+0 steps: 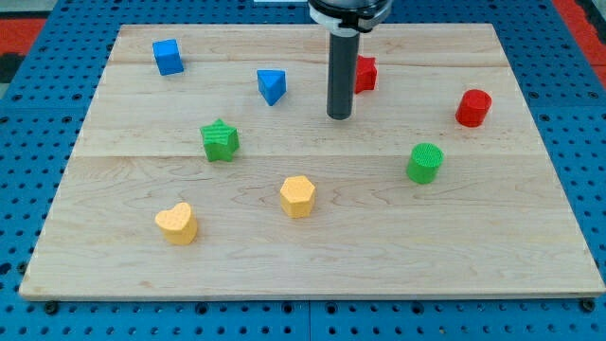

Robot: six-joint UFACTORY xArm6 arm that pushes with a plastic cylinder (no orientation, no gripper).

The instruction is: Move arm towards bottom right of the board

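A dark rod is standing upright over a pale wooden board, its tip resting in the upper middle of the surface, closer to the far edge than the near one. The arm is carrying no pincer at all, only this straight rod, so there is nothing spread or pressed together to report.

The bottom right corner of the board, the place named in the task, is lying well apart from the tip, down and toward the view's right. Between the tip and that corner, a green cylinder is sitting on the wood, below and to the right of the rod.

Just to the right of the rod, a red block is showing partly behind it, its shape hard to make out. A red cylinder is sitting near the right edge. A blue triangular block is lying to the left of the rod, and a blue cube is resting near the top left corner. A green star-shaped block is sitting left of centre. A yellow hexagonal block and a yellow heart-shaped block are lying toward the near edge. The tip is touching none of them.
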